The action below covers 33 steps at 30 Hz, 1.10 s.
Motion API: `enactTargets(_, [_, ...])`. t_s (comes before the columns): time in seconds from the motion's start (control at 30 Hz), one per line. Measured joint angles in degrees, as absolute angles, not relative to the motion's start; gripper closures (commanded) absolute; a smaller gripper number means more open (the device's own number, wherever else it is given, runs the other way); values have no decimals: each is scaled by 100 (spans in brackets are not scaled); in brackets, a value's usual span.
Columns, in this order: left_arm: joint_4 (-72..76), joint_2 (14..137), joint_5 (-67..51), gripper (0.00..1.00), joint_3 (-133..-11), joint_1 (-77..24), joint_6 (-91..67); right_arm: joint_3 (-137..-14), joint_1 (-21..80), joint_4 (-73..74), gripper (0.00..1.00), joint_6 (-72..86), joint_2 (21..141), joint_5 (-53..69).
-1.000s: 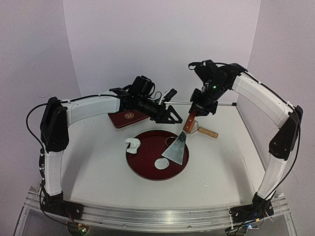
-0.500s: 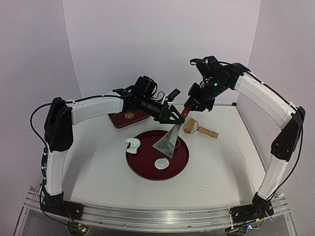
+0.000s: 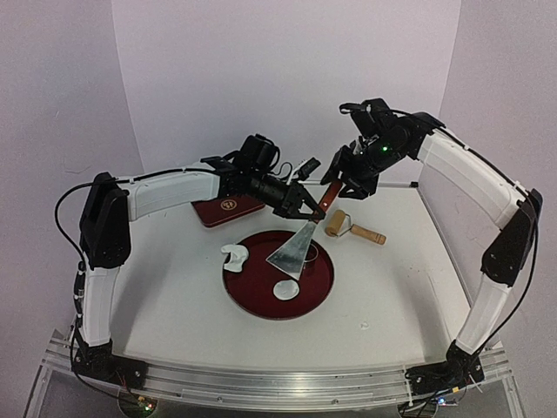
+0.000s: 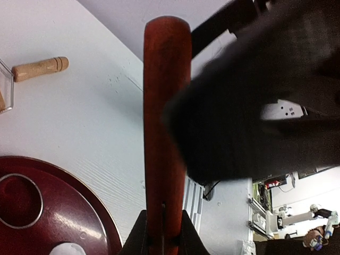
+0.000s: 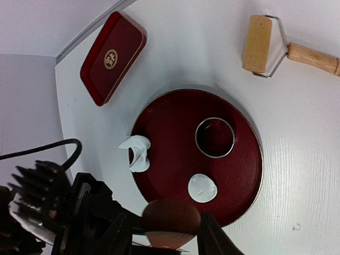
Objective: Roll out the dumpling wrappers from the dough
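The dough (image 3: 233, 254) (image 5: 136, 152) is a crumpled white scrap on the left rim of the round red tray (image 3: 252, 287) (image 5: 170, 122). One round white dumpling wrapper (image 3: 285, 290) (image 5: 202, 188) lies flat at the tray's near side. A metal ring cutter (image 5: 214, 137) (image 4: 20, 201) rests on the tray. My left gripper (image 3: 306, 207) (image 4: 162, 234) is shut on the red-brown handle (image 4: 164, 133) of a scraper, whose steel blade (image 3: 291, 251) hangs tilted over the tray. My right gripper (image 3: 338, 183) (image 5: 167, 226) straddles the handle's far end (image 5: 171, 222) with its jaws spread.
A wooden rolling pin (image 3: 335, 223) (image 5: 260, 37) lies right of the tray, its handle (image 4: 40, 68) pointing right. A dark red rectangular tin (image 3: 226, 209) (image 5: 112, 58) sits behind the tray on the left. Walls close in at the back and both sides.
The scraper swung left and up over the tray. My left gripper came in and shut on its handle, and my right gripper's jaws parted around the handle's end.
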State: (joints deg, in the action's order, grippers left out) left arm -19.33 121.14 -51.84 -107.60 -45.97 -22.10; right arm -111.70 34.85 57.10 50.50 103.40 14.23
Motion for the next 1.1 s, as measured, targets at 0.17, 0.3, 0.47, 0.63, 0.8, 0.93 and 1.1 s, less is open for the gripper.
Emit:
enactTargets(0.17, [-2622, 12111, -5755, 100, -10972, -4428, -2250, -10848, 3132, 5399, 21, 3651, 9994, 2437])
enactTargets(0.3, [-3024, 12046, -6428, 100, -11206, -4242, -2486, -10249, 2685, 5098, 24, 2984, 9491, 3627])
enactTargets(0.47, [-2998, 11901, -7307, 100, -11251, -4108, -3212, -10066, 2366, 4549, 24, 2745, 9387, 5200])
enactTargets(0.63, [-2320, 11784, -7999, 100, -11246, -4145, -4239, -10073, 2410, 4237, 26, 2700, 9443, 6014])
enactTargets(0.8, [-1524, 11780, -8274, 100, -11246, -4224, -5086, -10073, 2416, 4038, 31, 2709, 9549, 6421])
enactTargets(0.93, [-1155, 11780, -8367, 100, -11238, -4300, -5468, -10073, 2416, 3945, 44, 2777, 9635, 6653])
enactTargets(1.1, [-765, 11780, -8409, 100, -11190, -4358, -5800, -10075, 2416, 3839, 62, 2911, 9664, 6947])
